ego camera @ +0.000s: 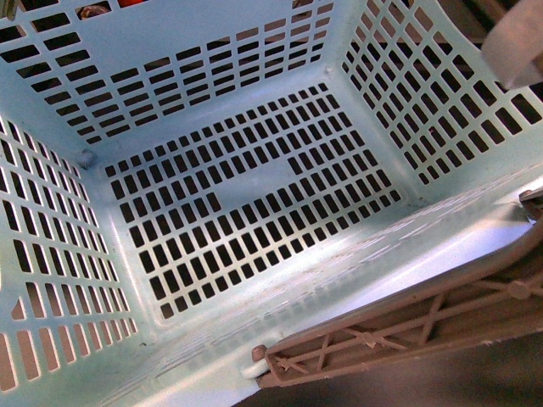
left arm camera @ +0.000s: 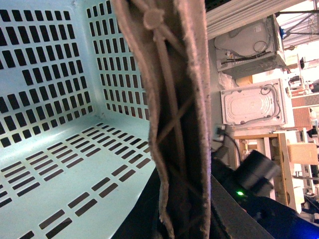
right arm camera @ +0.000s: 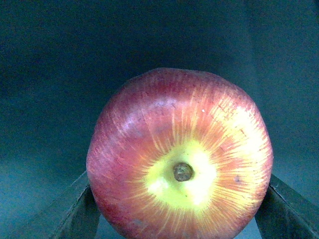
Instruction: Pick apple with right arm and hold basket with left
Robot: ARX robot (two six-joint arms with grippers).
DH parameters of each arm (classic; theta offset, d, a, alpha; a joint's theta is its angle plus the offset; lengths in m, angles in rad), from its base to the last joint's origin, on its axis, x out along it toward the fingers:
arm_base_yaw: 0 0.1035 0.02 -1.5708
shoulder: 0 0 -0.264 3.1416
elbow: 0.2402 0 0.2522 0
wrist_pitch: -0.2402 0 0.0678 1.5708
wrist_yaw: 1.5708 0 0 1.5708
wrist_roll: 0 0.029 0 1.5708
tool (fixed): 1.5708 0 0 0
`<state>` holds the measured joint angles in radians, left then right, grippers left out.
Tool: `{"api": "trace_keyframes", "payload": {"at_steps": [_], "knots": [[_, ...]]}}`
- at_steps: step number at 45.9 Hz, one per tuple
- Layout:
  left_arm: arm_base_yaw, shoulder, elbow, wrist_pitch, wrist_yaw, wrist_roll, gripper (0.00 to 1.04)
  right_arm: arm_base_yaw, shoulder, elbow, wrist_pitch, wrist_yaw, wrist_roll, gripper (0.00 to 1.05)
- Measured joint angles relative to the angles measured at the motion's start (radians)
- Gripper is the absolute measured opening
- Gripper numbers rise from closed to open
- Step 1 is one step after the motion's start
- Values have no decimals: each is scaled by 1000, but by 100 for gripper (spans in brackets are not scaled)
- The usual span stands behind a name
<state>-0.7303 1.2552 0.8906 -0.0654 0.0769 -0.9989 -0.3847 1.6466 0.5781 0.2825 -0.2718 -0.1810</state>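
Front view: the basket (ego camera: 170,34) is filling almost the whole frame, seen from above and at a tilt, so its slotted mint-blue walls and slotted floor are slanting across the picture. Its taupe-brown ribbed handle (ego camera: 407,326) is lying along the near rim at the lower right. A white band (ego camera: 517,47) is cutting across the upper right corner.

Left wrist view: the camera is looking straight along the brown handle, which is rising from the lower edge through the middle of the frame, very close to the lens. The left pincer (left arm camera: 184,219) is showing only as dark shapes on either side of the handle's base, pressing against both its edges, so it is clamping the handle. The basket's interior is lying to one side. On the other side, well beyond, grey metal boxes (left arm camera: 251,102) are standing, and a black device (left arm camera: 249,184) is showing a green light.

Right wrist view: the apple (right arm camera: 179,154) is sitting between the two dark fingers (right arm camera: 75,211) of the right pincer (right arm camera: 179,209), each finger touching one flank, the pincer gripping it. Its yellow stem dimple is facing the camera. Behind it a dark teal bench (right arm camera: 50,74) is showing; whether the apple is resting on it I cannot tell.
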Motion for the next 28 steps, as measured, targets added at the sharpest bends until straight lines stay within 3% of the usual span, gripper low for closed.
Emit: {"api": "trace_keyframes", "payload": {"at_steps": [6, 14, 28], "knots": [[0, 0, 0, 0, 0, 0, 9, 13, -280, 22, -110, -103, 29, 72], [0, 0, 0, 0, 0, 0, 9, 100, -475, 92, -132, -121, 87, 72], [0, 0, 0, 0, 0, 0, 9, 408, -427, 171, -66, -25, 128, 72]]}}
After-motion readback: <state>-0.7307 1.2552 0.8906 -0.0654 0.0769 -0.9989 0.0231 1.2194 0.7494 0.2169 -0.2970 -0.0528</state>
